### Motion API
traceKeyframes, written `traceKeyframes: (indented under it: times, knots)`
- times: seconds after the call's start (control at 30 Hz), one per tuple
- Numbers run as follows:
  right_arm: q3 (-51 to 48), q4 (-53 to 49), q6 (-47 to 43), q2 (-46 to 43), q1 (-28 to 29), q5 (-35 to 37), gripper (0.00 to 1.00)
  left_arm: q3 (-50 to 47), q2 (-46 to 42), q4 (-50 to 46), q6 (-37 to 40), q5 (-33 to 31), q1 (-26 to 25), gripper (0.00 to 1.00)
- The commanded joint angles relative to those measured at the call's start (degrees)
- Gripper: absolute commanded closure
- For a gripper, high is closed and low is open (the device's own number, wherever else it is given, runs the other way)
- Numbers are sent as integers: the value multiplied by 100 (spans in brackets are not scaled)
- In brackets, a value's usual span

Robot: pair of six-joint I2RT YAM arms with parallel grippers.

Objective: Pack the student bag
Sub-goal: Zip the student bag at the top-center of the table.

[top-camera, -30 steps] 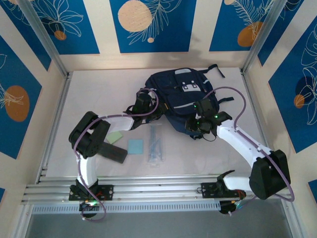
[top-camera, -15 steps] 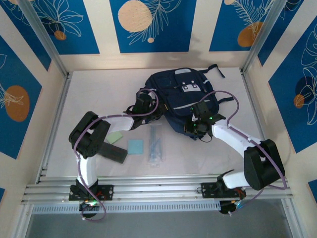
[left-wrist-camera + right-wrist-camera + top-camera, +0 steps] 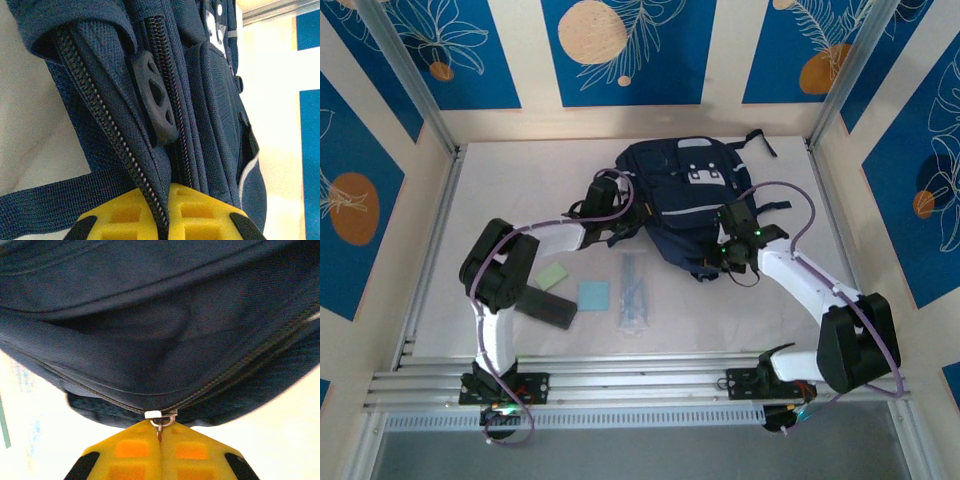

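The student bag (image 3: 685,195), dark navy with white stripes and a grey patch, lies at the back middle of the table. My left gripper (image 3: 623,222) is at the bag's left side. In the left wrist view its yellow fingers (image 3: 125,215) are shut on a fold of the bag's fabric (image 3: 100,75) along an open zipper edge, below a black rubber pull tab (image 3: 155,100). My right gripper (image 3: 717,262) is at the bag's near right edge. There its yellow fingers (image 3: 192,450) are shut on the metal zipper pull (image 3: 160,416) of the bag (image 3: 150,315).
On the table in front of the bag lie a green note pad (image 3: 552,276), a blue note pad (image 3: 593,295), a black flat case (image 3: 548,308) and a clear pouch of pens (image 3: 635,295). Walls close in the table on three sides.
My right gripper has closed on the zipper pull at the bag's near edge. The left gripper has pulled its fold of the bag slightly up and left.
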Motion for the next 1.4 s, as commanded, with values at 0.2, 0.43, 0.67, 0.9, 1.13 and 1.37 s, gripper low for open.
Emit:
traceKeyframes:
  times: [0.2,0.43,0.67,0.9,1.13,1.37]
  knots:
    - [78,650,218,376,321,-2453,100,1482,675,-1417,942,487,466,53]
    - [1115,1895,570,1649,953,-2715,100,35,-517,-1575,958,286,519,12]
    - [2285,2003,603,2485,1140,-2807,100,-1321,-1221,-515,-89,239,472,4]
    - [1808,2052,1070,2223,1328,-3280,100,-1065,-751,83,-391,-37,363,44]
    - [1148,139,493,1741,1446,-2581,100,-695,-618,-47,-170,-145,443,100]
    - [692,-1652,-414,1465,1126,-1225,100,-511,-806,-404,195,-140,615,100]
